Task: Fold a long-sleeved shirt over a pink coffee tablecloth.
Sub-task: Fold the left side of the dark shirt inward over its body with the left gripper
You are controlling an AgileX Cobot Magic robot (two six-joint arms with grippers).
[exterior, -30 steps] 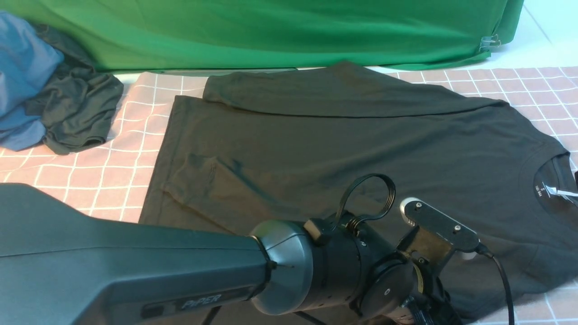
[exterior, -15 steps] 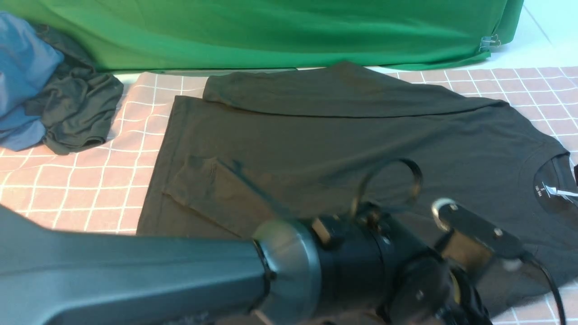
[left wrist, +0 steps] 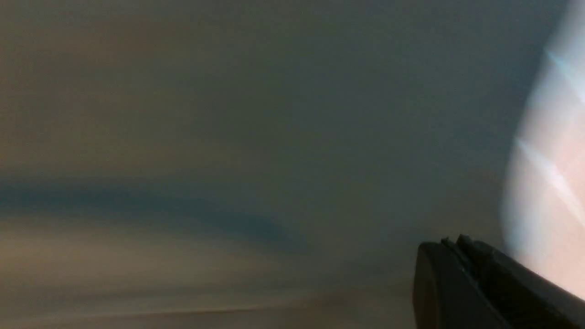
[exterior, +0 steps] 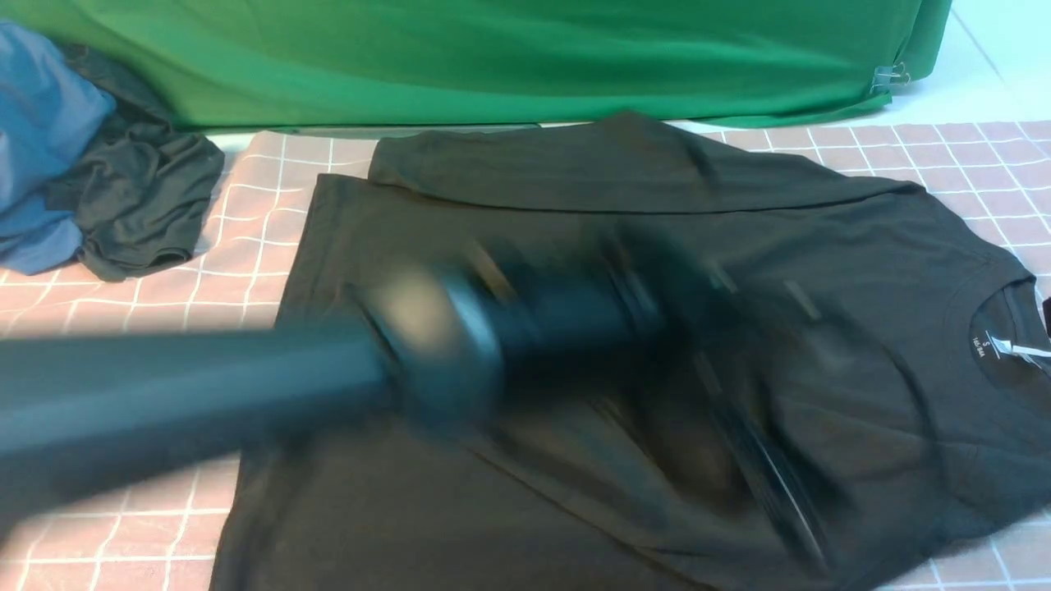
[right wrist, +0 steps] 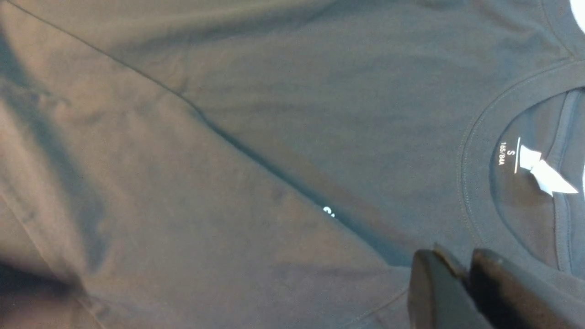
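— What's at the back?
— A green cloth [exterior: 493, 57], creased, hanging across nearly the whole width. A metal clip [exterior: 891, 78] pinches its right corner.
— And beside it?
— A pale white surface [exterior: 998, 49] at far right. At far left, a blue garment [exterior: 37, 139] is heaped with a dark grey garment [exterior: 139, 205]. The light is soft and even.

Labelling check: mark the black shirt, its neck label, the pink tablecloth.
black shirt [exterior: 870, 238], front view, chest beside collar.
neck label [right wrist: 541, 171], right wrist view, white tag inside collar.
pink tablecloth [exterior: 148, 304], front view, bare squares left of shirt.
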